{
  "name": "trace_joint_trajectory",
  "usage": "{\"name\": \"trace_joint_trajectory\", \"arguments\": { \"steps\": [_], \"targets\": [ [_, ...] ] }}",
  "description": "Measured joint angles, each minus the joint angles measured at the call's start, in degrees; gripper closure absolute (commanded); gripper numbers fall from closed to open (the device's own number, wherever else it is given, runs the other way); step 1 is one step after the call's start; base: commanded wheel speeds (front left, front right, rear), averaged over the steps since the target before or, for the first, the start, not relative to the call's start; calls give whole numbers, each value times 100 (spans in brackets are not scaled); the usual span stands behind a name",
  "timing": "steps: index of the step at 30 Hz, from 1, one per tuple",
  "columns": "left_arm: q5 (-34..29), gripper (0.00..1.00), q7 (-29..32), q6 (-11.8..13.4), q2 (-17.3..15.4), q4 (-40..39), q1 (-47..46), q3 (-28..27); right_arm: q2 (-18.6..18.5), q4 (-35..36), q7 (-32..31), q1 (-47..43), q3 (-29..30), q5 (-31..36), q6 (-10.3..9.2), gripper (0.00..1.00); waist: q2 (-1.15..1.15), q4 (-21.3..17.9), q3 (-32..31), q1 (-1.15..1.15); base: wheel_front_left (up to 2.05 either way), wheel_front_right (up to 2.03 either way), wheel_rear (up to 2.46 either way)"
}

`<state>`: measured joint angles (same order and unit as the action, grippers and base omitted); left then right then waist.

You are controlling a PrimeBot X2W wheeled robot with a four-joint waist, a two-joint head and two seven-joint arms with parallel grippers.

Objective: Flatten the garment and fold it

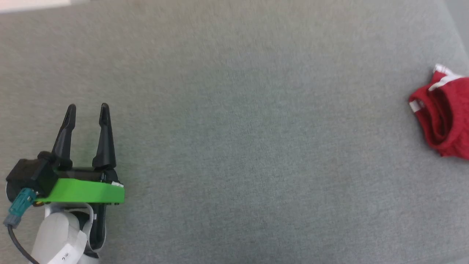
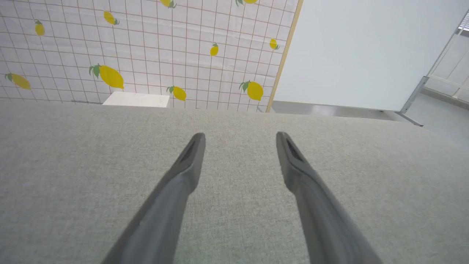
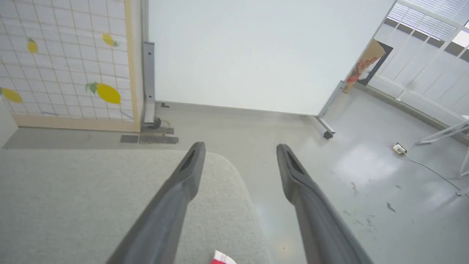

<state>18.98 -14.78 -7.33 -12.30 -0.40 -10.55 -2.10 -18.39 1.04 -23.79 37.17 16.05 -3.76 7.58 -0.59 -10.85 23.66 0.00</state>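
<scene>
Head view, entries by item.

1. Garment [image 1: 445, 113]: red fabric with white trim, folded into a compact bundle at the far right of the worktop [image 1: 238, 128] and cut off by the frame edge. It is already folded. In the right wrist view a scrap of red and white [image 3: 221, 258] shows at the bottom edge, low between the finger bases, close to the worktop's rounded corner.

2. Left tool [image 1: 88, 107]: at the lower left, fingers spread, nothing between them, well apart from the garment. The left wrist view confirms this: the left tool [image 2: 240, 135] stands parted over bare grey cloth.

3. Right tool [image 3: 240, 145]: fingers spread and empty, pointing out past the worktop corner toward the floor [image 3: 366, 165].

4. Step in hand (judgement): the folding is done.
   - The bundle lies close to the edge, set aside.

   - Both tools can stay open and away from the garment.
   - Risk: fabric sliding off the corner.
</scene>
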Motion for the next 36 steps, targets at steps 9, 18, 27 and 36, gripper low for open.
{"name": "trace_joint_trajectory", "arguments": {
  "steps": [9, 18, 27, 36],
  "targets": [
    [-281, 0, -1, 46, 371, 70, 117, -298, 1488, 292, 1942, -324, -877, -247, -1, 0, 0, 249, -891, 0, 0, 0, 0],
    [-422, 0, -1, 142, 550, 421, 237, -346, 1546, -465, 3587, -1535, -1352, -1067, -1, 0, 0, 742, -1510, 0, 0, 0, 0],
    [-437, 0, -1, 193, 613, 790, 308, -292, 1552, -996, 3830, -2352, -1382, -1026, -1, 0, 0, 1181, -1913, 0, 0, 0, 0],
    [-437, 0, -1, 192, 670, 1070, 318, -151, 1550, -1006, 3846, -2923, -1162, -831, -1, 0, 0, 1325, -2014, -1, 0, 0, 0]
  ]
}}
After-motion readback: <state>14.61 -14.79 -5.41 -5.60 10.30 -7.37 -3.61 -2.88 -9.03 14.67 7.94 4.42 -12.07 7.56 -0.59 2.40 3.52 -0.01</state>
